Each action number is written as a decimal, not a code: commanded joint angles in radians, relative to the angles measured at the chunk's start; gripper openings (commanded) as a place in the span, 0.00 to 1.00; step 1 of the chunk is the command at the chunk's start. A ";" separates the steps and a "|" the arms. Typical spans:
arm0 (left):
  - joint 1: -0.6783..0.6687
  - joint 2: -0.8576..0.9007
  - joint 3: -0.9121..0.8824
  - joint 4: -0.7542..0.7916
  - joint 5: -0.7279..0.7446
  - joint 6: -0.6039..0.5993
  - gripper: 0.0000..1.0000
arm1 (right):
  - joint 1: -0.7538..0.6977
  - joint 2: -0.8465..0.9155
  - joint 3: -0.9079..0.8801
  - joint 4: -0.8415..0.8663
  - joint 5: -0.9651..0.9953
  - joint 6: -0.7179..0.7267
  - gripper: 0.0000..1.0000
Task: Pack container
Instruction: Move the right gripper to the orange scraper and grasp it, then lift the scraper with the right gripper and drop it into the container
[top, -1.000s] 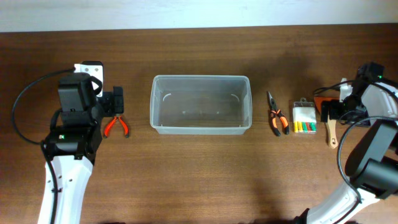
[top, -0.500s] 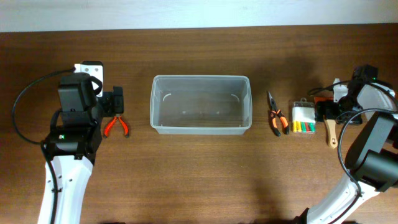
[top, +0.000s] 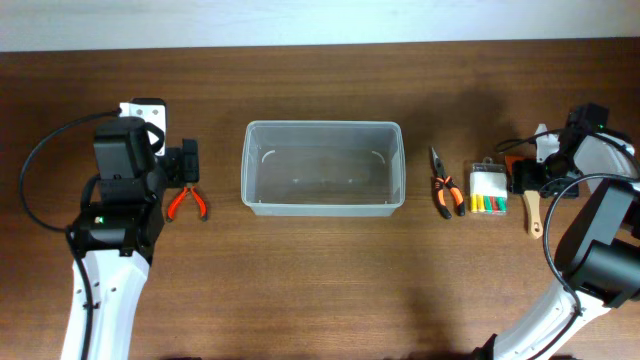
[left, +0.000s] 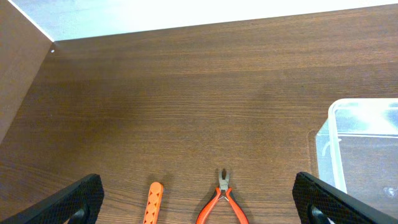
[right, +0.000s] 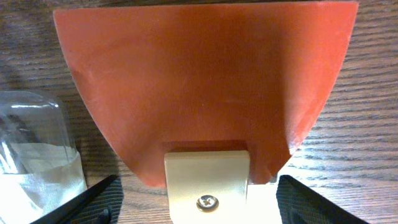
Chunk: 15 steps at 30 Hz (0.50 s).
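Observation:
The container (top: 320, 166), a large clear rectangular bin, stands empty at the table's middle; its corner also shows in the left wrist view (left: 364, 143). My left gripper (top: 186, 165) is open above small orange pliers (top: 187, 203), which lie between its fingers (left: 199, 198) in the wrist view (left: 222, 200). My right gripper (top: 524, 178) is open low over a scraper with an orange-red blade (right: 205, 74) and a cream handle (right: 207, 180). Its fingers (right: 202, 202) sit on either side of that handle, apart from it.
Orange-and-black pliers (top: 445, 192) and a small clear case with coloured pieces (top: 489, 190) lie right of the container. The scraper's wooden handle (top: 534, 213) points toward the front. An orange strip (left: 154, 202) lies left of the small pliers. A white piece is part of the left arm's gripper.
My right gripper has shifted slightly over the scraper and settled. The left arm and all objects have not moved.

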 joint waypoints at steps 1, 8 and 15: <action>0.003 0.002 0.019 0.002 0.001 0.019 0.99 | 0.000 0.026 0.008 0.002 -0.013 0.034 0.77; 0.003 0.002 0.019 0.002 0.001 0.019 0.99 | 0.000 0.076 0.008 -0.017 -0.016 0.071 0.70; 0.003 0.002 0.019 0.002 0.001 0.019 0.99 | 0.000 0.076 0.008 -0.038 -0.013 0.083 0.61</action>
